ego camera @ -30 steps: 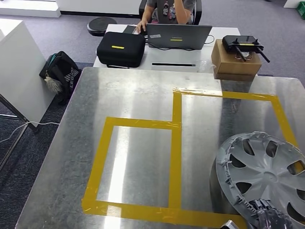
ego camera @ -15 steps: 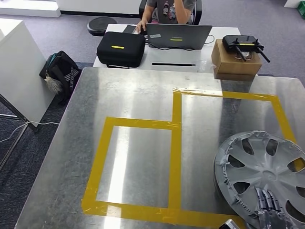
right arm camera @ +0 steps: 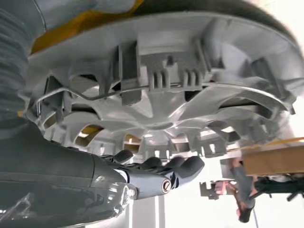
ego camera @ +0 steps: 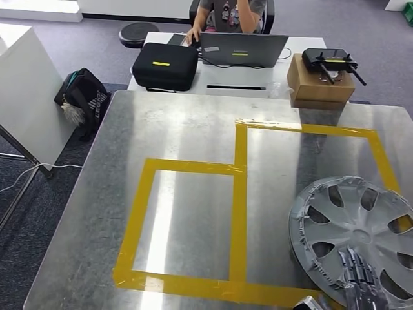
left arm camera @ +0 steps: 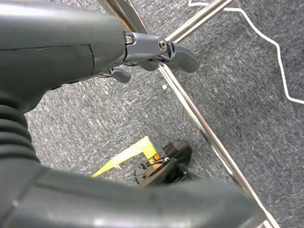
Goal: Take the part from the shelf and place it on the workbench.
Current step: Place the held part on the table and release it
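Note:
A silver hubcap (ego camera: pixel 355 226) lies nearly flat at the near right of the steel workbench (ego camera: pixel 185 129), inside the right-hand box of yellow tape (ego camera: pixel 239 194). My right hand (ego camera: pixel 360 281) holds its near rim, dark fingers laid over the face. The right wrist view looks at the ribbed underside of the hubcap (right arm camera: pixel 161 95), with clips and a wire ring, just past my right hand (right arm camera: pixel 150 173). My left hand (left arm camera: pixel 143 52) hangs over grey carpet with nothing in it, fingers loosely apart.
Behind the workbench a white desk carries a black case (ego camera: pixel 164 66), a laptop (ego camera: pixel 241 49) and a cardboard box (ego camera: pixel 319 87) with a router (ego camera: pixel 331 60) on top. A person (ego camera: pixel 229 13) sits there. A white board (ego camera: pixel 24 97) and a black bag (ego camera: pixel 82 97) stand at the left.
The hubcap has come down from a tilt to nearly flat on the bench. My right hand's fingers have moved up over its near face.

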### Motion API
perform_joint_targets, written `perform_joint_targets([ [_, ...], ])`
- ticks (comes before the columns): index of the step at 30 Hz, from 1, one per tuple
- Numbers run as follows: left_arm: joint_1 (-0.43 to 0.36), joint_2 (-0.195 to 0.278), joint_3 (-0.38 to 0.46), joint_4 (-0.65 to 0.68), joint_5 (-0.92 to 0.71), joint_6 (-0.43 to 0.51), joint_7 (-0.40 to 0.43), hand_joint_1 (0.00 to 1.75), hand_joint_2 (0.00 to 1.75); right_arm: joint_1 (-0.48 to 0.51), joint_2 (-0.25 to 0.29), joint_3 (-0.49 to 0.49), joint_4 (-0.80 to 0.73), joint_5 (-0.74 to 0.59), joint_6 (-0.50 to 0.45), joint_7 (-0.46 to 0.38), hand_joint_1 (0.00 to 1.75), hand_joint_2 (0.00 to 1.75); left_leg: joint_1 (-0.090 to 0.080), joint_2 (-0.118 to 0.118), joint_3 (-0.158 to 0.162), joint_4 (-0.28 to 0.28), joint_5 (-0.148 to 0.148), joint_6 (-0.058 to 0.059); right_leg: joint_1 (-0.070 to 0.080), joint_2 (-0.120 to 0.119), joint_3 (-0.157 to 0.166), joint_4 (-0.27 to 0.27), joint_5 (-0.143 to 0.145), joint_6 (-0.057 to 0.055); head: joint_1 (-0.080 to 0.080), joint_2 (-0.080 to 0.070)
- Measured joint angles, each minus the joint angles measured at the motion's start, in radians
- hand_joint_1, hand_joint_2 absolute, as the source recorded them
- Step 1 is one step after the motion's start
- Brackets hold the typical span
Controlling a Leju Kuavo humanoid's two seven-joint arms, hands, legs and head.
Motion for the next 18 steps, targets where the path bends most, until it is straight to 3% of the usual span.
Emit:
perform_joint_targets([
  [1, 0.0, 0.0, 0.0, 0.0, 0.0, 0.0, 0.0, 0.0, 0.0, 0.0, 0.0, 0.005, 0.0, -0.009, 0.0, -0.002, 0.0, 1.75, 0.002, 0.001, -0.002, 0.001, 0.001, -0.003, -0.004, 0.0, -0.017, 0.04, -0.011, 0.005, 0.0, 0.0],
  [2, 0.001, -0.001, 0.0, 0.0, 0.0, 0.0, 0.0, 0.0, 0.0, 0.0, 0.0, 0.008, 0.0, -0.014, 0.0, -0.003, 0.0, 1.75, 0.005, 0.002, -0.004, 0.002, 0.003, -0.007, -0.008, -0.001, -0.015, 0.042, -0.003, 0.011, -0.001, 0.0],
  [3, 0.001, -0.001, 0.0, 0.0, 0.0, 0.0, 0.0, 0.0, 0.0, 0.0, 0.0, 0.01, 0.0, -0.017, 0.0, -0.003, 0.0, 1.75, 0.009, 0.002, -0.007, 0.005, 0.005, -0.013, -0.013, -0.002, 0.005, 0.007, 0.022, 0.018, 0.0, 0.0],
  [5, 0.0, 0.0, 0.001, 0.0, 0.0, 0.0, 0.001, 0.0, 0.0, -0.003, 0.0, 0.015, 0.001, -0.02, 0.0, -0.004, 0.0, 1.75, 0.019, 0.0, -0.015, 0.017, 0.006, -0.031, -0.025, 0.001, 0.075, -0.125, 0.076, 0.035, 0.001, 0.0],
  [6, 0.0, 0.001, 0.001, -0.001, 0.0, 0.0, 0.001, 0.0, 0.0, -0.005, 0.0, 0.018, 0.0, -0.023, 0.0, -0.006, 0.0, 1.75, 0.02, -0.001, -0.02, 0.025, 0.006, -0.041, -0.028, 0.006, 0.097, -0.172, 0.091, 0.035, 0.001, 0.0],
  [7, 0.0, 0.002, 0.002, -0.001, 0.0, 0.001, 0.001, 0.0, 0.0, -0.007, 0.0, 0.022, 0.0, -0.03, 0.0, -0.01, 0.0, 1.75, 0.02, -0.002, -0.024, 0.03, 0.007, -0.05, -0.029, 0.01, 0.107, -0.196, 0.097, 0.03, 0.0, 0.0],
  [10, 0.0, 0.002, 0.005, -0.001, 0.0, 0.001, 0.001, 0.0, 0.0, -0.009, 0.0, 0.034, -0.003, -0.065, -0.001, -0.027, 0.0, 1.75, 0.021, -0.004, -0.03, 0.026, 0.021, -0.065, -0.024, 0.015, 0.094, -0.186, 0.109, -0.005, -0.009, 0.0],
  [11, 0.001, 0.002, 0.006, -0.001, 0.0, 0.001, 0.001, 0.0, 0.0, -0.009, 0.0, 0.038, -0.004, -0.078, -0.001, -0.031, 0.0, 1.75, 0.022, -0.003, -0.037, 0.034, 0.012, -0.068, -0.023, 0.013, 0.088, -0.184, 0.115, -0.016, -0.012, 0.0],
  [13, 0.001, 0.002, 0.007, -0.001, 0.001, 0.0, 0.001, 0.0, 0.0, -0.01, 0.0, 0.05, -0.008, -0.102, -0.001, -0.035, 0.0, 1.75, 0.021, -0.002, -0.071, 0.111, -0.058, -0.07, -0.021, 0.008, 0.068, -0.184, 0.133, -0.035, -0.018, 0.0],
  [15, 0.0, 0.002, 0.008, -0.001, 0.001, -0.001, 0.0, 0.0, 0.0, -0.01, 0.0, 0.065, -0.011, -0.116, -0.001, -0.036, 0.0, 1.75, 0.017, -0.001, -0.119, 0.251, -0.151, -0.066, -0.016, 0.004, 0.044, -0.183, 0.15, -0.043, -0.023, 0.0],
  [16, 0.0, 0.002, 0.008, -0.001, 0.001, -0.001, 0.0, 0.0, 0.0, -0.01, 0.0, 0.071, -0.011, -0.122, -0.001, -0.036, 0.0, 1.75, 0.015, -0.001, -0.13, 0.302, -0.177, -0.063, -0.013, 0.002, 0.032, -0.183, 0.159, -0.045, -0.024, 0.0],
  [17, 0.0, 0.002, 0.008, -0.001, 0.001, -0.002, 0.0, 0.0, 0.0, -0.01, -0.001, 0.077, -0.011, -0.13, -0.001, -0.036, 0.0, 1.75, 0.013, -0.001, -0.123, 0.318, -0.185, -0.059, -0.01, 0.001, 0.021, -0.183, 0.167, -0.045, -0.024, 0.0],
  [18, -0.001, 0.002, 0.008, -0.001, 0.001, -0.002, 0.0, 0.0, 0.0, -0.01, -0.002, 0.082, -0.011, -0.14, -0.001, -0.036, 0.0, 1.75, 0.011, -0.001, -0.096, 0.295, -0.177, -0.053, -0.008, 0.001, 0.01, -0.183, 0.176, -0.045, -0.024, 0.0],
])
